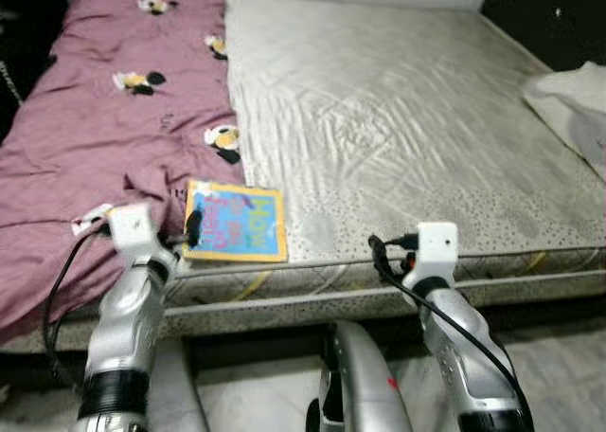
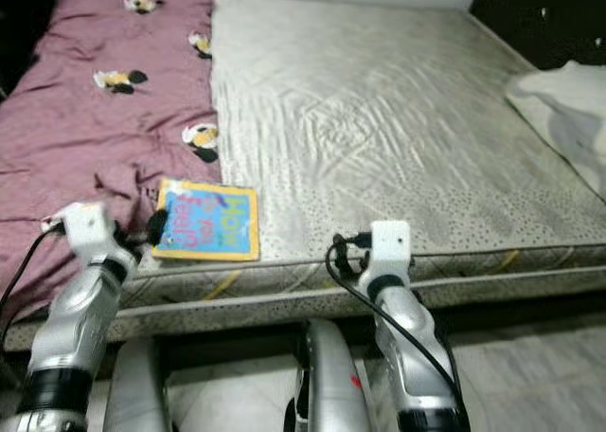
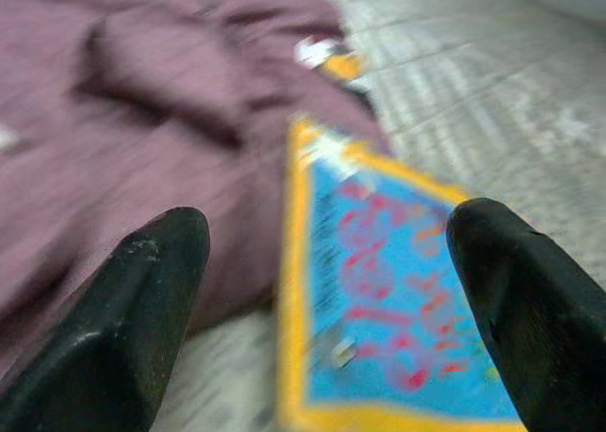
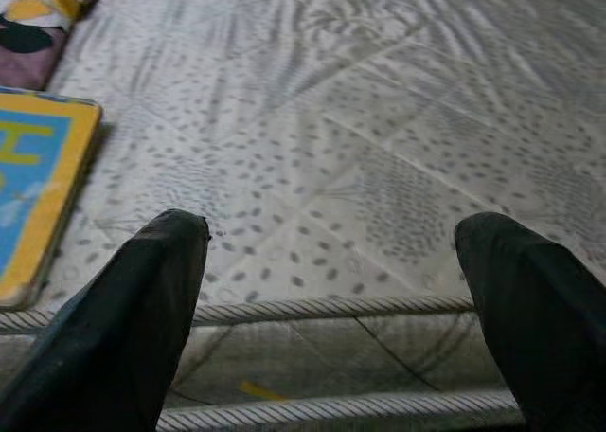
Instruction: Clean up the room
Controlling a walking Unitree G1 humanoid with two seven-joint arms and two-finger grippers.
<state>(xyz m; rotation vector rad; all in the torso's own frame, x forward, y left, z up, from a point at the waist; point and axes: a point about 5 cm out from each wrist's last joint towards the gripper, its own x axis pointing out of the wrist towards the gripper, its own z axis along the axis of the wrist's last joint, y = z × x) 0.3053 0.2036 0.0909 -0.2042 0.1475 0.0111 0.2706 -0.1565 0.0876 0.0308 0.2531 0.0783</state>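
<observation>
Left claw [image 3: 327, 309] spread at book's [image 1: 235, 222] edge.

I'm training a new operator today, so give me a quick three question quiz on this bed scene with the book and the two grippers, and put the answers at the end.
1. True or false: the left gripper is shut on the book.
2. Which lies nearest the book? A. the purple blanket B. the white bedding C. the floor
3. Fill in: the right gripper hovers open at the front edge of the ____.

Key
1. False: its fingers are spread, with the book ahead between them.
2. A: the blanket's edge lies right beside the book.
3. mattress.
</observation>
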